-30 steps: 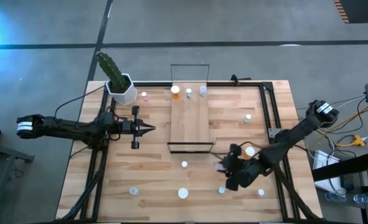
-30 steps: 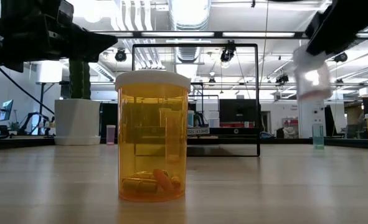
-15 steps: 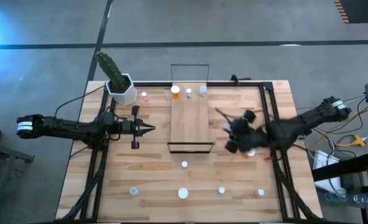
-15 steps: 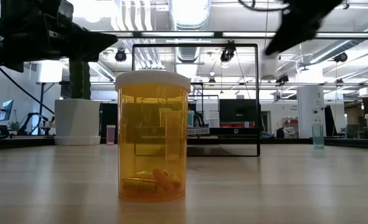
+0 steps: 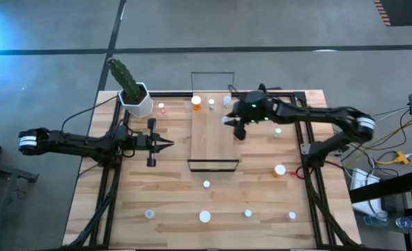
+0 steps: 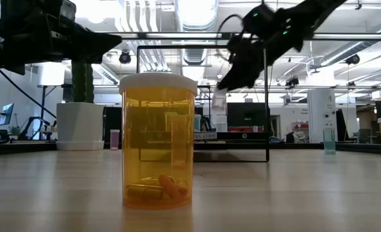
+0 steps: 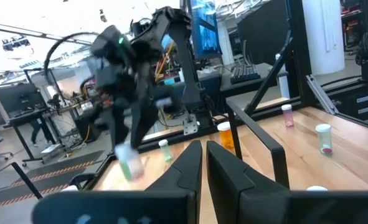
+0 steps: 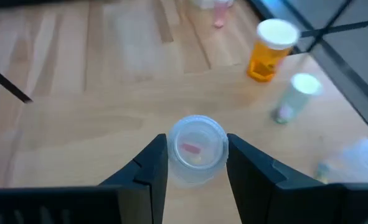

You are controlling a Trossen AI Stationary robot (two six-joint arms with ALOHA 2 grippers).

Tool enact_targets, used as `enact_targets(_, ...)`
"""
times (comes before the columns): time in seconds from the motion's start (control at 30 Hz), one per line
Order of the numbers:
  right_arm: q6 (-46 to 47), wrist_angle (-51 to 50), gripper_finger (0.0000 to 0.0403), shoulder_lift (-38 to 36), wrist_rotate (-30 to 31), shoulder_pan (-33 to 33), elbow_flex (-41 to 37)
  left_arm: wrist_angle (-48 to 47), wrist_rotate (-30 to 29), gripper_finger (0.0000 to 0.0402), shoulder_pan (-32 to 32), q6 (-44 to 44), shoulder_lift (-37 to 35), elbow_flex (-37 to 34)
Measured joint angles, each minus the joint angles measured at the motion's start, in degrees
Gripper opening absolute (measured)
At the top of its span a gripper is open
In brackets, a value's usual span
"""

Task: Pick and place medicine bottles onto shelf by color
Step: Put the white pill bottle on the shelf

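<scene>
Fingers [image 8: 147,167] of the right gripper [image 5: 235,125] are clamping a small clear white-capped medicine bottle [image 8: 197,149] above the long light-wood shelf [image 5: 212,136], while the left gripper [image 5: 168,144], fingers closed together and empty, is waiting beside it.

Two slim black jointed arms with white bands near their bases; black cables trail behind the right gripper [image 5: 235,124], green light glowing above it

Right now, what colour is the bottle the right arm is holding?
The held bottle is clear whitish, between the right gripper's fingers; the right wrist view shows it best.
</scene>
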Motion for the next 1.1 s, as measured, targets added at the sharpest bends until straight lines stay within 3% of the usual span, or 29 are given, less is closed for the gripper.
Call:
enact_targets(0.2, -2.8, -0.5, 0.0124, 10.3, -1.4, 0.0, 7.7, 0.6, 0.0, 0.0006, 0.0, 0.0, 0.4, 0.1)
enact_targets(0.5, -4.3, -4.8, 0.0126, 19.9, -2.2, -0.9, 17.9, 0.5, 0.0, 0.0006, 0.0, -0.1, 0.7, 0.1)
enact_targets(0.97, -4.4, -6.0, 0.0138, 21.6, -2.0, -1.7, 18.0, 1.3, 0.0, 0.0006, 0.0, -0.1, 4.2, 0.2)
enact_targets(1.1, -4.4, -6.0, 0.0162, 21.6, 2.0, -1.6, 18.0, 1.3, 0.0, 0.0006, -0.1, -0.1, 5.0, 0.4)
